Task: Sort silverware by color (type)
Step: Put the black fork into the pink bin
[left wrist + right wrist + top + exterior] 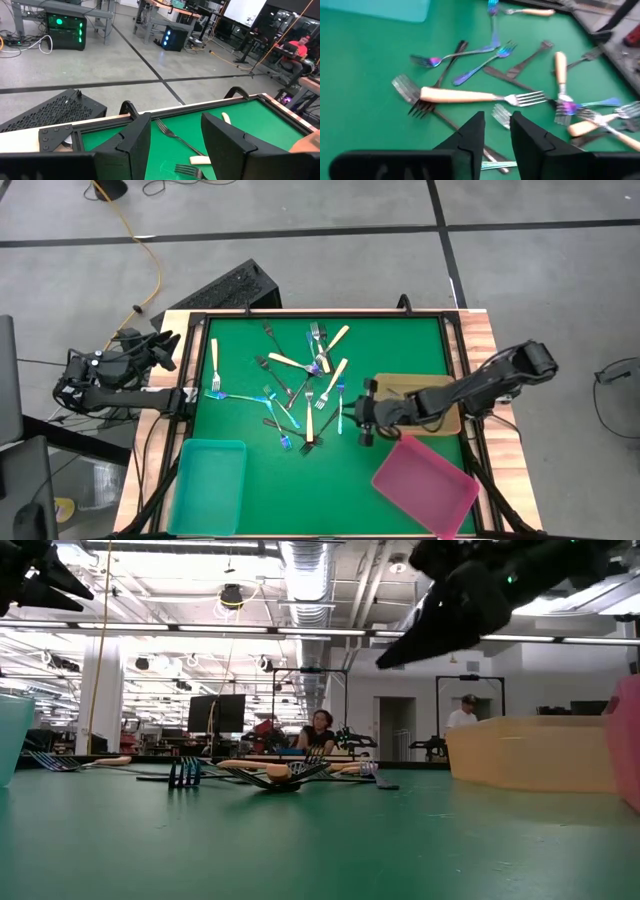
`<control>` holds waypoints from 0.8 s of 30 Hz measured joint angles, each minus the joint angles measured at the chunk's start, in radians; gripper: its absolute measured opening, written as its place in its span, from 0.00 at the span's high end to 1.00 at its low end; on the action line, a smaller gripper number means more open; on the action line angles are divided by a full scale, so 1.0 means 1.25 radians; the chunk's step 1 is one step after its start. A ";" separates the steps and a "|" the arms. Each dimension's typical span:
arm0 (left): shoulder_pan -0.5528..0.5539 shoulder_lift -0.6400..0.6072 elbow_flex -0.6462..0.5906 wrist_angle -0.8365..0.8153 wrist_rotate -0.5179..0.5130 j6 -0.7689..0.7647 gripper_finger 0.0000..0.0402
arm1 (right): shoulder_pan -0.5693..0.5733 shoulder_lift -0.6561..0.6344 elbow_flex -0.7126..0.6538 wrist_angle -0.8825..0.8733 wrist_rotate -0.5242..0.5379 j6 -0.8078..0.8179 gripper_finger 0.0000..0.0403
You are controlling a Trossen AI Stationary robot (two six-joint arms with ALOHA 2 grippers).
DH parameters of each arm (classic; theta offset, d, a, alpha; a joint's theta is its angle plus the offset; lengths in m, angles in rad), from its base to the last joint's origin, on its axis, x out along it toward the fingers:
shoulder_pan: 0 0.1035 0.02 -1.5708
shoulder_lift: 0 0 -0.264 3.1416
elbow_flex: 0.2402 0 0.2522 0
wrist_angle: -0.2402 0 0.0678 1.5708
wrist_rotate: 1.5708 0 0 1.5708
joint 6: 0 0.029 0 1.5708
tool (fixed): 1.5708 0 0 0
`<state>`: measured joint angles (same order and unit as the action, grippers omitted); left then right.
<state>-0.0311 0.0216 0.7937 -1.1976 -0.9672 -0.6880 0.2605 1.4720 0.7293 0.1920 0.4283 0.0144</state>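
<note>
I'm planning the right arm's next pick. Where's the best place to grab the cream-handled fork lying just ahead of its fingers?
Probably mid-handle on the cream-handled fork, coming straight down with the right gripper. The handle lies flat and mostly bare, while its tines sit among other forks.

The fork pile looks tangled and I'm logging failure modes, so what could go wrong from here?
The forks lie crossed, so the right gripper, hovering at the pile's edge with fingers slightly apart, may lift or drag a neighbour along with its target. In the right wrist view a cream-handled fork rests on a dark fork; gripping there could catch both kinds and missort.
</note>
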 joint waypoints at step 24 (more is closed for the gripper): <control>0.000 0.000 0.000 0.000 0.000 0.000 0.61 | -0.105 0.294 0.310 -0.242 -0.221 -0.160 0.55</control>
<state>-0.0315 0.0212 0.7937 -1.1980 -0.9675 -0.6880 0.1298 1.8395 1.1170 -0.1104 0.1524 -0.1857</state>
